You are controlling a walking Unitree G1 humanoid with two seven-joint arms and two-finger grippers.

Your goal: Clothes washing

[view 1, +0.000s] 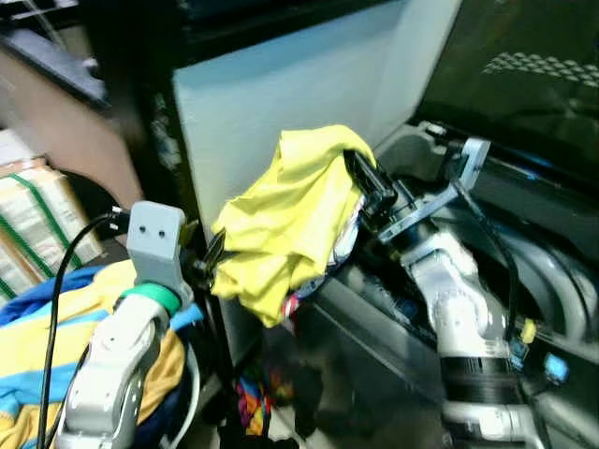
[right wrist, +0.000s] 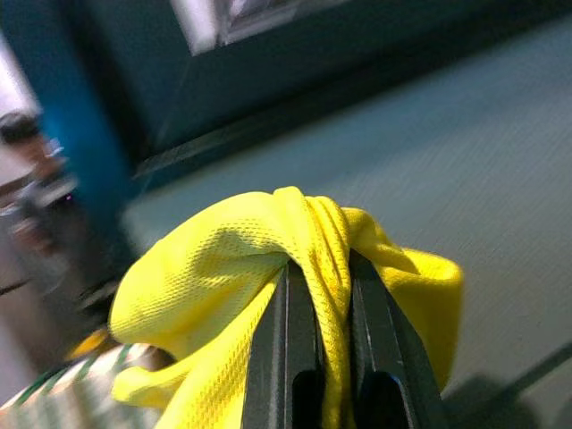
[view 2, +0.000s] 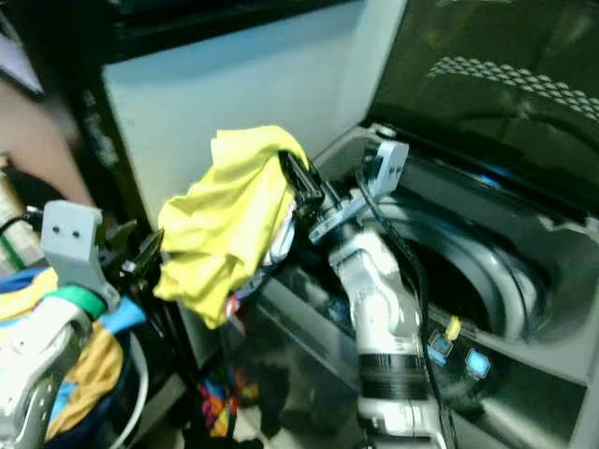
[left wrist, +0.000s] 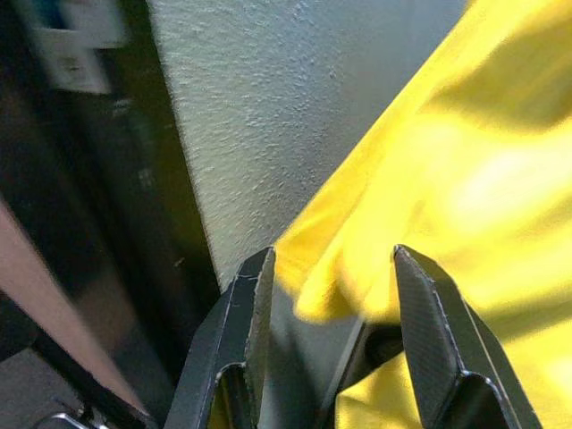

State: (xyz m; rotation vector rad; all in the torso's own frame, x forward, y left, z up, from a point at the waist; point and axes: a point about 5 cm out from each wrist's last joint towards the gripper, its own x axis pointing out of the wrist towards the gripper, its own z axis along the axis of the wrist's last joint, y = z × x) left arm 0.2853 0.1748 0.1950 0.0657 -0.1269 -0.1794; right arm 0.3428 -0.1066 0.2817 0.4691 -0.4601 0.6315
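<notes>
The right gripper (right wrist: 319,295) pinches the yellow shirt (view 1: 290,220) above the washing machine (view 2: 524,281); the left gripper (left wrist: 331,308) hangs spread apart beside it.

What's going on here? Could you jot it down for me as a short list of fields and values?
Held item: yellow garment, hanging in folds
Right gripper: shut on a fold of the yellow garment, raised beside the washer
Left gripper: open, close to the garment's lower edge
Washing machine: top-loading, lid up, drum open
Left of the robot: pile of blue and yellow clothes
Behind: pale wall panel
Stage: garment lifted, not yet in the drum
</notes>
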